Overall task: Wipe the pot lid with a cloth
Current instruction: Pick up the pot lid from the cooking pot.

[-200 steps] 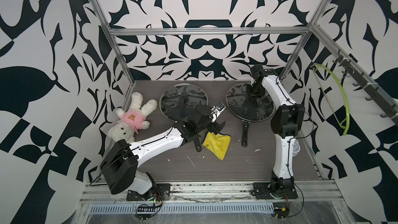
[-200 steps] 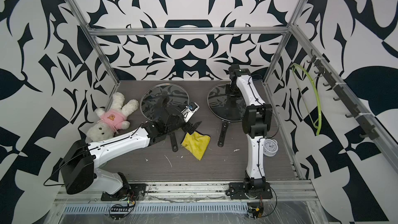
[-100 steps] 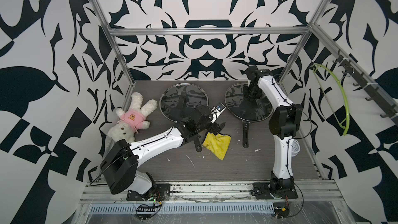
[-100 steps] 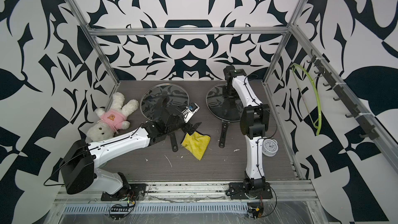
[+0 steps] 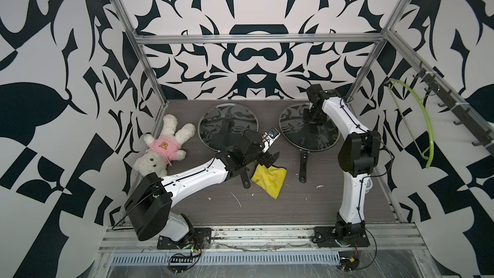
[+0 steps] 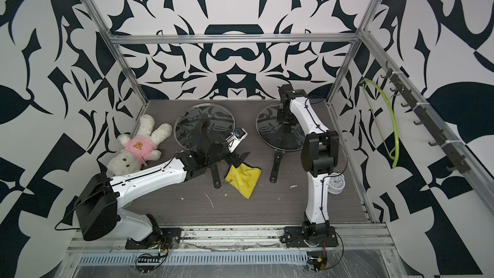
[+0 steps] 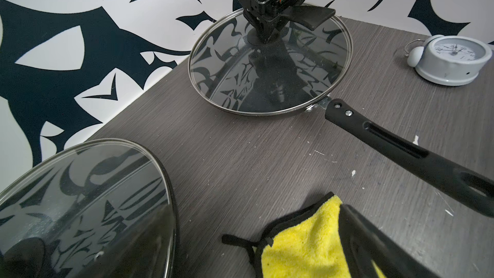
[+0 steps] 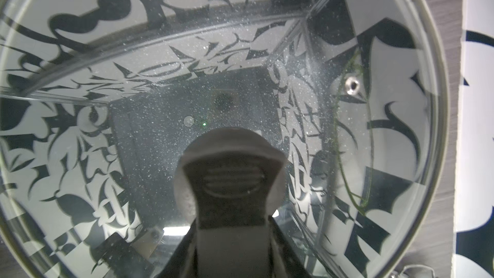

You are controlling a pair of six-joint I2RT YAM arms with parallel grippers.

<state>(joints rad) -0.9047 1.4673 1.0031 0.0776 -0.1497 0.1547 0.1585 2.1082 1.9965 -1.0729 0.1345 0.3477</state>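
The pot lid (image 5: 299, 136) (image 6: 275, 137) is clear glass with a steel rim and covers the right-hand frying pan at the back. My right gripper (image 5: 312, 119) (image 7: 263, 32) comes down on its middle and is shut on the black lid handle (image 8: 230, 183), a jaw pressed to each side. The yellow cloth (image 5: 270, 180) (image 6: 244, 179) lies crumpled on the table in front of the pans, its black loop (image 7: 235, 239) pointing at the left pan. My left gripper (image 5: 268, 160) hangs open over the cloth's back corner, one finger (image 7: 374, 242) across it.
A second lidded pan (image 5: 227, 127) stands under my left wrist. The right pan's long handle (image 5: 303, 167) points to the front. A teddy bear (image 5: 163, 148) lies at the left wall, an alarm clock (image 6: 336, 183) behind my right arm's base, a green hanger (image 5: 417, 119) on the right wall.
My right wrist has swung a little to the left and to the front over the lid while holding its handle. The left arm and the cloth have not moved.
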